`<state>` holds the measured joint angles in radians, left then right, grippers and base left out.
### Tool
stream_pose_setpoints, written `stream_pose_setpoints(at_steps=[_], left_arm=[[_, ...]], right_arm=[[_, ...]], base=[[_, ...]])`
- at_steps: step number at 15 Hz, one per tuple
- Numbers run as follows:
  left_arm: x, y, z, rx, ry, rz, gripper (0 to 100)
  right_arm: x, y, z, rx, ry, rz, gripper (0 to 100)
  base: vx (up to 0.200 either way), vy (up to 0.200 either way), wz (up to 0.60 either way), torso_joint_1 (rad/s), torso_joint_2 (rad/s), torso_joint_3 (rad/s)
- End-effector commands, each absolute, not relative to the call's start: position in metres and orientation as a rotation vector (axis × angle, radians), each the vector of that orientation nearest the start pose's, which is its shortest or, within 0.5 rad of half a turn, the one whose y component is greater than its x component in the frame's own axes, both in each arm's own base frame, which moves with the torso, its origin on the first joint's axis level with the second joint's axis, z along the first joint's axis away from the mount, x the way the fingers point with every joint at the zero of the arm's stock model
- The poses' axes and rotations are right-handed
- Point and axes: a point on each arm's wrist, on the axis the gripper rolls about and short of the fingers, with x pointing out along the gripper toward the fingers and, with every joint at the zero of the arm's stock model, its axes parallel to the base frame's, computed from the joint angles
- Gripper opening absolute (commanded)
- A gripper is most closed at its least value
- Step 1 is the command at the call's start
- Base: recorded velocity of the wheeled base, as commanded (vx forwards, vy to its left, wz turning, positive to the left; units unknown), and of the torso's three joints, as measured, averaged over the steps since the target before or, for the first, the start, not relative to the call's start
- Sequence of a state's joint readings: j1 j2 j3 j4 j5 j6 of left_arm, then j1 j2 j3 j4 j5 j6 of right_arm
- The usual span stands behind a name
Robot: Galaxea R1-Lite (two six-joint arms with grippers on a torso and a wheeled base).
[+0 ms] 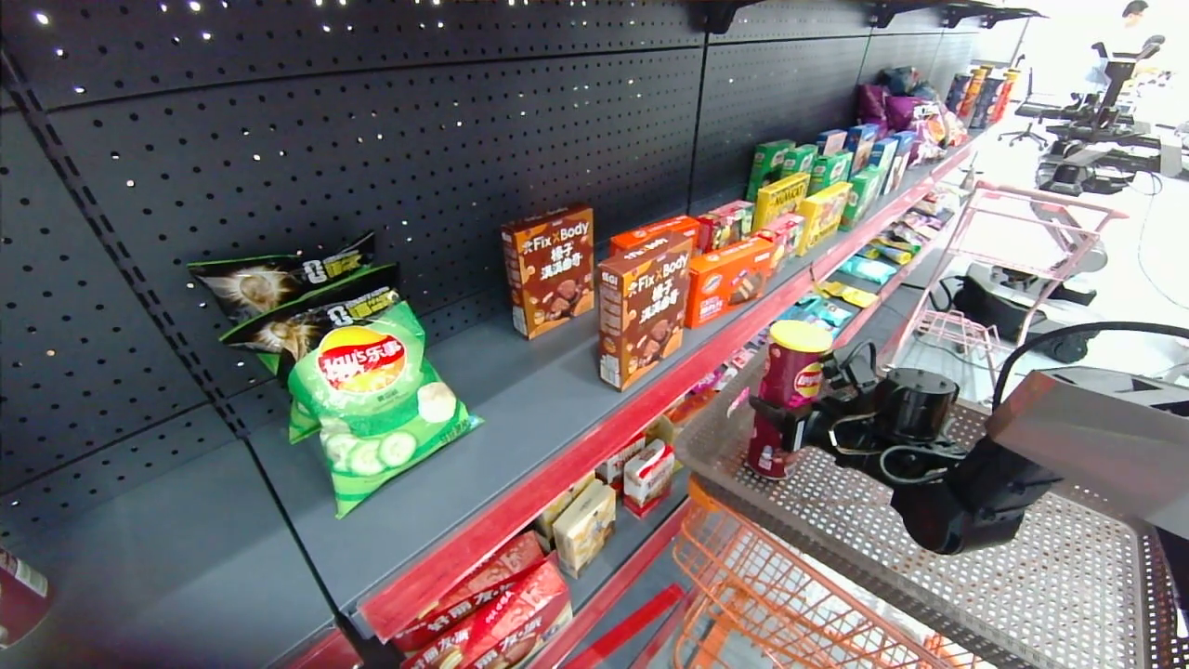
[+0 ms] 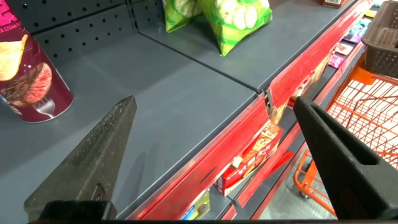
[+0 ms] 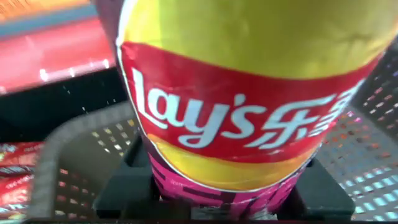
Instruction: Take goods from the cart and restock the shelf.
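- Head view: the right gripper [image 1: 785, 423] has its fingers closed on an upright maroon cylindrical chip can [image 1: 791, 367] with a yellow lid, just off the front edge of the grey, red-edged metal shelf [image 1: 557, 400].
- Left wrist view: the left gripper [image 2: 214, 106] hangs over the shelf [image 2: 186, 99], fingers spread wide.
- Right wrist view: the chip can [image 3: 249, 112] sits clamped, close up.

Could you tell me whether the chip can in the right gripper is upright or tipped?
Upright: the chip can stands lid up, with the right gripper closed around its lower half.
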<state>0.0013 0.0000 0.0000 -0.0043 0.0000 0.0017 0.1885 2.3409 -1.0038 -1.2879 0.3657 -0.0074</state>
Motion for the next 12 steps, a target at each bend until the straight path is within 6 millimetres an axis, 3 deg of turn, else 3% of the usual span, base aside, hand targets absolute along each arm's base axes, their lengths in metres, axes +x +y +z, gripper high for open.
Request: stream_pose_setpoints(at_steps=[1, 3, 4, 8, 10, 12], left_arm=[[-0.023, 0.0, 0.076, 0.002, -0.005, 0.002, 100], [-0.023, 0.0, 0.076, 0.002, -0.005, 0.002, 100], [-0.023, 0.0, 0.076, 0.002, -0.005, 0.002, 100], [-0.023, 0.0, 0.076, 0.002, -0.005, 0.002, 100], [-0.023, 0.0, 0.076, 0.002, -0.005, 0.002, 100], [-0.023, 0.0, 0.076, 0.002, -0.005, 0.002, 100]], right_arm=[[0.397, 0.084, 0.091, 0.003, 0.005, 0.535, 0], [0.389, 0.082, 0.099, 0.003, 0.001, 0.525, 0], [0.366, 0.079, 0.117, 0.002, -0.013, 0.502, 0], [0.297, 0.068, 0.158, 0.003, -0.038, 0.469, 0], [0.264, 0.06, 0.164, 0.0, -0.019, 0.43, 0], [0.218, 0.046, 0.166, -0.017, 0.002, 0.334, 0]], base=[[0.0, 0.0, 0.0, 0.0, 0.0, 0.0], [0.0, 0.0, 0.0, 0.0, 0.0, 0.0], [0.0, 0.0, 0.0, 0.0, 0.0, 0.0], [0.0, 0.0, 0.0, 0.0, 0.0, 0.0], [0.0, 0.0, 0.0, 0.0, 0.0, 0.0], [0.0, 0.0, 0.0, 0.0, 0.0, 0.0]])
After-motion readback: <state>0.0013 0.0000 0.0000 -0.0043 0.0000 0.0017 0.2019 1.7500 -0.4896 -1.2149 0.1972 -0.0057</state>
